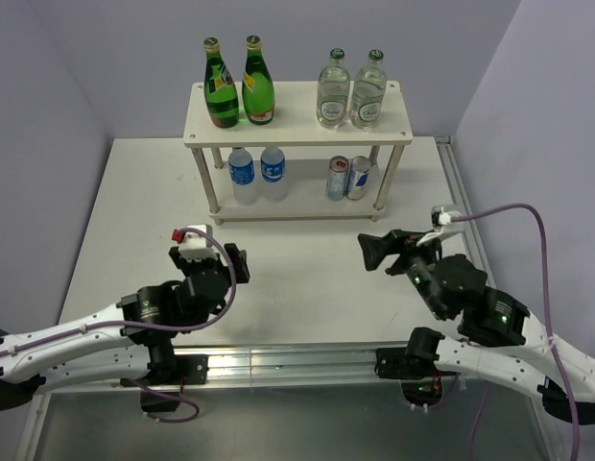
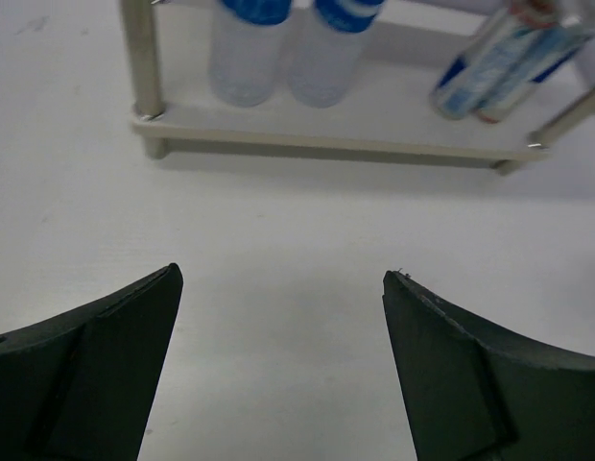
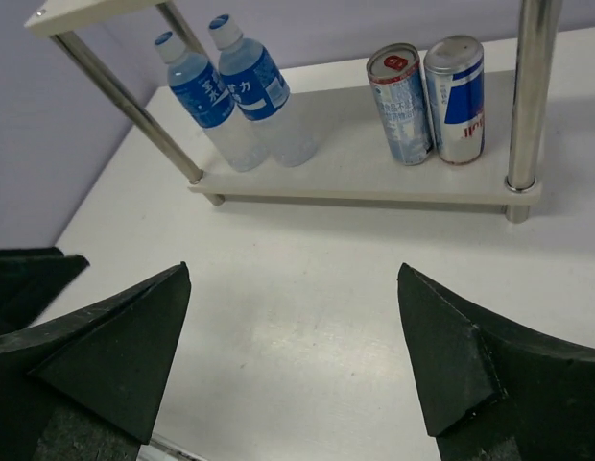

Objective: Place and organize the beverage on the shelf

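Observation:
The shelf point(image 1: 297, 113) stands at the back of the white table. Its top board holds two green glass bottles point(image 1: 221, 91) on the left and two clear glass bottles point(image 1: 350, 91) on the right. Its lower board point(image 3: 365, 178) holds two blue-labelled water bottles point(image 1: 257, 173) and two cans point(image 1: 348, 179). My left gripper point(image 1: 238, 264) is open and empty, well above the table in front of the shelf. It faces the water bottles point(image 2: 278, 53). My right gripper point(image 1: 372, 252) is open and empty too, in front of the cans point(image 3: 427, 101).
Bare white tabletop point(image 1: 307, 279) lies between the two grippers and the shelf's front legs. A metal rail point(image 1: 297, 360) runs along the near edge. Purple walls close in the back and both sides. A purple cable point(image 1: 528, 216) loops above the right arm.

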You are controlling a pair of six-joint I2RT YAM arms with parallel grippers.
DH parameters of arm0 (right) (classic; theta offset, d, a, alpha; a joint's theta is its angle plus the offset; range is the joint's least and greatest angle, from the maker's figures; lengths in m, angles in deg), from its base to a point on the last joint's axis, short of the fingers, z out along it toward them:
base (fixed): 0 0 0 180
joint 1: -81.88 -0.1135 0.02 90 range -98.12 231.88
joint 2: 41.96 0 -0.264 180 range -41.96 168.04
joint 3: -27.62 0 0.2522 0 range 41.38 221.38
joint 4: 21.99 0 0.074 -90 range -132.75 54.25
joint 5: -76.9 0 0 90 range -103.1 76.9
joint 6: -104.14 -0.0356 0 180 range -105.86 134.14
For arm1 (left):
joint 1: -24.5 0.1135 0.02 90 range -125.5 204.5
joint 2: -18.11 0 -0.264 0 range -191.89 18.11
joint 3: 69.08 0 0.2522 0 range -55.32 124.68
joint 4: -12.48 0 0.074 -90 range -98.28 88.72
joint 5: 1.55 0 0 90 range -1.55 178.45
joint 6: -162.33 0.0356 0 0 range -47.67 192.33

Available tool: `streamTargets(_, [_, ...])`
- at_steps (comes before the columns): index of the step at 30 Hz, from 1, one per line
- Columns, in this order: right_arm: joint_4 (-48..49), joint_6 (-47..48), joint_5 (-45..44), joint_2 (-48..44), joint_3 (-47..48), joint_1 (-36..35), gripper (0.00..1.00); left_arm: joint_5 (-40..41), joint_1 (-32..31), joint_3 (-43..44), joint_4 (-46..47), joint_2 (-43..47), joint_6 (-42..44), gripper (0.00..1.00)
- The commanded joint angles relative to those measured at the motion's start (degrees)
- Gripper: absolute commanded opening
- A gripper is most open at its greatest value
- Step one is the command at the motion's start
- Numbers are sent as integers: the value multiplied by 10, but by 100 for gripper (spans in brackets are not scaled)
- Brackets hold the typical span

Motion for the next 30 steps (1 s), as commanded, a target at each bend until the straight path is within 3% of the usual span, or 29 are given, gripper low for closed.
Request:
streamTargets(1, [-42, -29, 25, -56, -5, -4, 96, -117, -5, 100, 95, 32, 110, 92])
streamTargets(6, [-83, -1, -2, -65, 38, -4, 96, -109, -5, 263, 19, 11, 204, 94])
streamTargets(8, [-81, 14, -2, -68, 48, -4, 96, -85, -5, 283, 2, 4, 228, 94])
streamTargets(16, [-49, 47, -4, -59, 51, -4, 96, -108, -5, 222, 54, 66, 255, 94])
streamTargets(30, [-24, 61, -7, -42, 48, -4, 96, -77, -7, 223, 27, 82, 241, 95])
